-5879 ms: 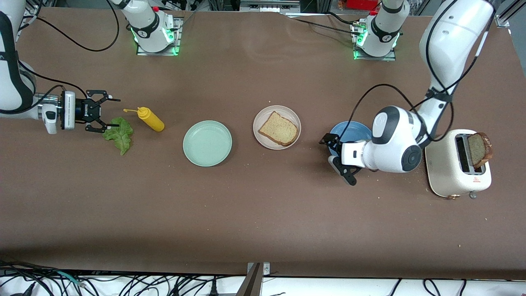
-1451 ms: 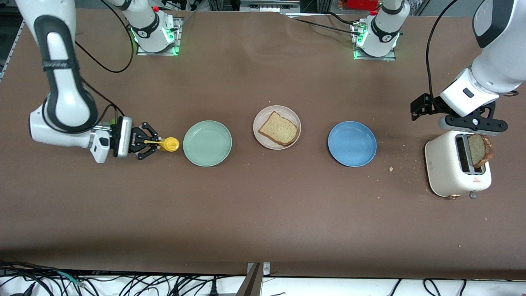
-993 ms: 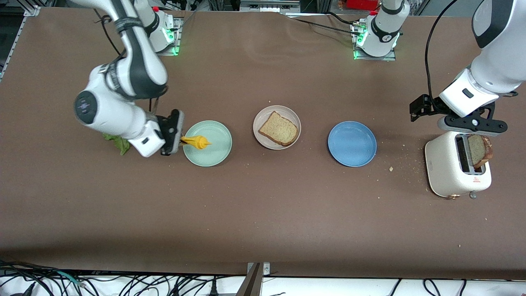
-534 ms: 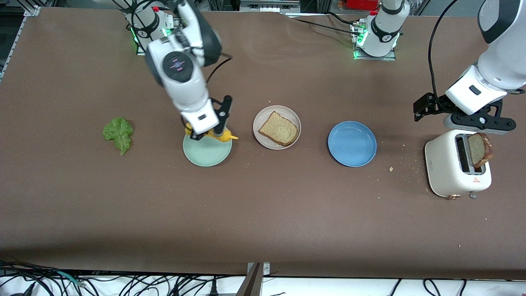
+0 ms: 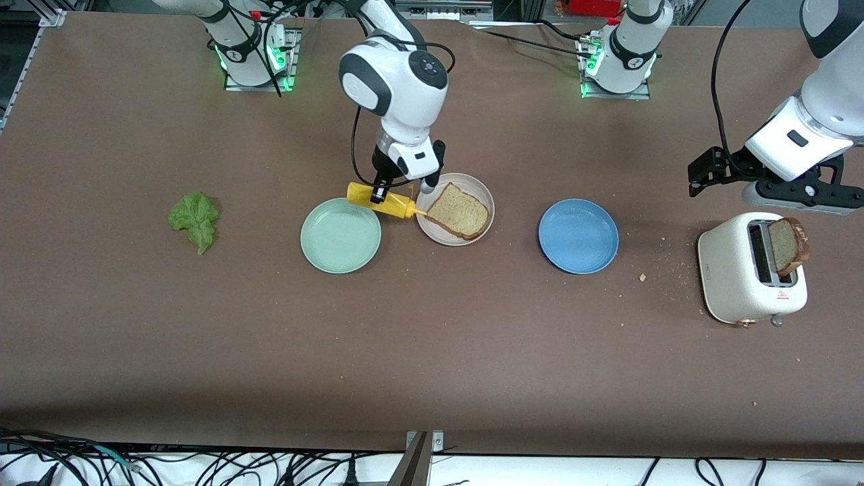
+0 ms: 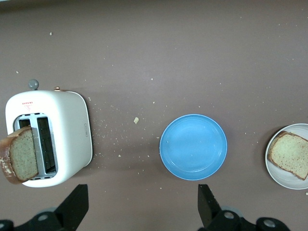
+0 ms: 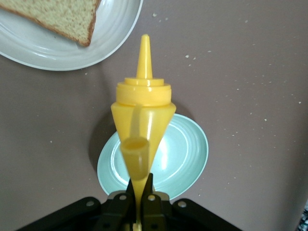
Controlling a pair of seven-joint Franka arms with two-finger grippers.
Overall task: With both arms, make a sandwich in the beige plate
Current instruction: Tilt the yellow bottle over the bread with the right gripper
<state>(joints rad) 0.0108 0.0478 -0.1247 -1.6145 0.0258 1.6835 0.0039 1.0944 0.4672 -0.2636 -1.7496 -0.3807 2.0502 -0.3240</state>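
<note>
The beige plate point(image 5: 467, 183) holds one bread slice point(image 5: 457, 210) at mid-table. My right gripper point(image 5: 381, 192) is shut on a yellow squeeze bottle point(image 5: 386, 202) and holds it tilted between the mint plate and the beige plate, with the nozzle at the bread's edge. In the right wrist view the gripper point(image 7: 140, 185) clamps the bottle point(image 7: 143, 106), which points toward the beige plate point(image 7: 115, 33). A second bread slice point(image 5: 788, 244) stands in the toaster point(image 5: 736, 270). The lettuce leaf point(image 5: 194, 219) lies toward the right arm's end. My left gripper point(image 5: 796, 201) is open and empty above the toaster point(image 6: 62, 139).
A pale mint-green plate point(image 5: 341, 236) sits beside the beige plate toward the right arm's end. A blue plate point(image 5: 578, 235) sits between the beige plate and the toaster. Crumbs lie around the toaster. Both arm bases stand along the table edge farthest from the front camera.
My right gripper picked up the yellow bottle near the lettuce and carried it over the mint plate to the beige plate's edge. My left gripper rose high above the toaster.
</note>
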